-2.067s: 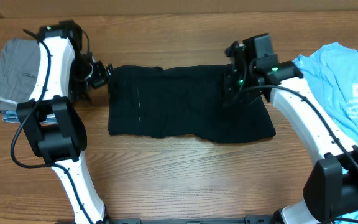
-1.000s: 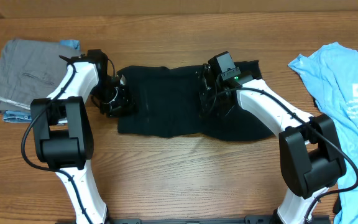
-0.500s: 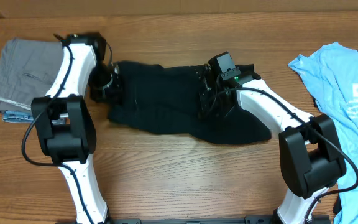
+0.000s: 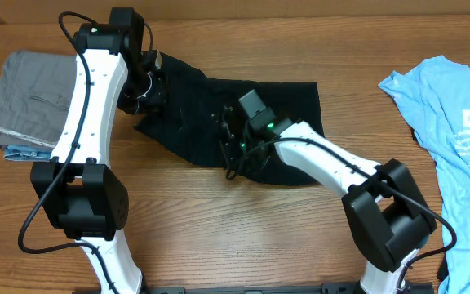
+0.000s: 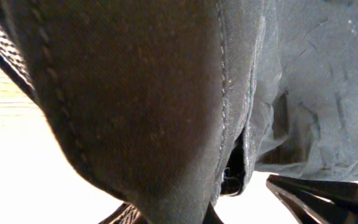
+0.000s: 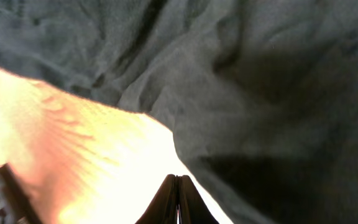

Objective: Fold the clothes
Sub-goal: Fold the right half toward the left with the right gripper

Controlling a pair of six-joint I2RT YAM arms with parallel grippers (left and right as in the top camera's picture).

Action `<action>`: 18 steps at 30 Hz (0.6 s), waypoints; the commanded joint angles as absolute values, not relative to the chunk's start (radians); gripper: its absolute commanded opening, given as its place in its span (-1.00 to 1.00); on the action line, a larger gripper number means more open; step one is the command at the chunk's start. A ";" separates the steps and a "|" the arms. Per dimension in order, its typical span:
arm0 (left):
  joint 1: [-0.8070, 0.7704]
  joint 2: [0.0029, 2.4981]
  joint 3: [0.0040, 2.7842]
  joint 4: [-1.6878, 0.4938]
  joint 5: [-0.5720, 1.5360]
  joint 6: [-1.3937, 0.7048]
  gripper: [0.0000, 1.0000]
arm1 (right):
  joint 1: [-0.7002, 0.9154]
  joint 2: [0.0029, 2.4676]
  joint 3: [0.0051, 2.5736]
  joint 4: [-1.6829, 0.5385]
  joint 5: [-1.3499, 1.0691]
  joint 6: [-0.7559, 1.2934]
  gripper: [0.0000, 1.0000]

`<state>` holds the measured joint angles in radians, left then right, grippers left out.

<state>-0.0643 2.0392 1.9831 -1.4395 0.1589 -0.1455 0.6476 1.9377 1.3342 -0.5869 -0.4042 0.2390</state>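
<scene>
The wooden desk fills the bottom of the overhead view, with the two arm bases standing on it at lower left and lower right. Along the right edge of the frame lies the light blue T-shirt. It is spread flat, shows white print, and is close beside the right arm's elbow.

From the lower right, the right arm reaches toward the middle of the frame. The right fingers are at the lower edge of the black shirt. In the right wrist view the two tips are pressed together into one thin point. Dark cloth fills the upper and right part of that view, and the bright desk is at the lower left. Whether any cloth is caught between the tips, I cannot tell.

The black shirt lies crumpled in the middle of the frame. It runs on a slant from the upper left down to the centre, and its lower part is hidden under the right arm. Its upper left end rises to the left fingers, which are closed and hold this cloth. In the left wrist view a stitched hem hangs just before the camera and covers about half the view.

The left arm goes up the left side of the frame and bends over at the top. Beside it, in the upper left, rests a grey folded garment, apart from the black shirt.
</scene>
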 commanded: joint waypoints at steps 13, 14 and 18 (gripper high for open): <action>-0.068 2.007 2.008 -1.471 0.115 -0.108 -0.92 | 0.710 2.136 1.335 -0.460 -0.247 0.393 -0.92; -0.068 2.007 2.008 -1.473 0.115 -0.108 -0.92 | 0.710 2.128 1.340 -0.461 -0.248 0.393 -0.92; -0.068 2.007 2.008 -1.486 0.115 -0.108 -0.92 | 0.678 2.011 1.403 -0.485 -0.224 0.389 -0.92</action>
